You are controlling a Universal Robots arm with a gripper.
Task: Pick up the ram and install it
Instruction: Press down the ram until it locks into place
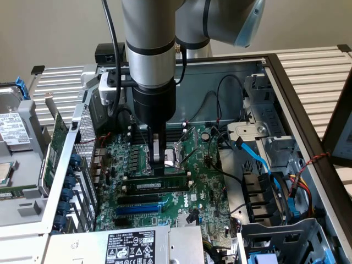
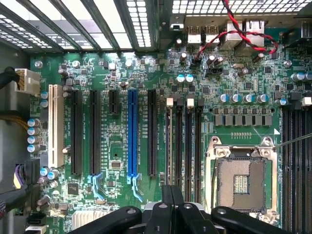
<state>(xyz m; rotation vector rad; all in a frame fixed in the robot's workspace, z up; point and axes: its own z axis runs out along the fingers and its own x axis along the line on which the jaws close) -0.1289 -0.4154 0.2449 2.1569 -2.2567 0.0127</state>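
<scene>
Black tool (image 1: 159, 168) low over the motherboard (image 1: 203, 181), fingers drawn together just above the ram (image 1: 159, 183), which stands on edge in a memory slot; whether they pinch its top edge I cannot tell. Risk: an off-square push could jam the stick or flex the board. Tight room here, with the CPU socket (image 2: 241, 183) just beside and case walls (image 1: 286, 99) around.
</scene>
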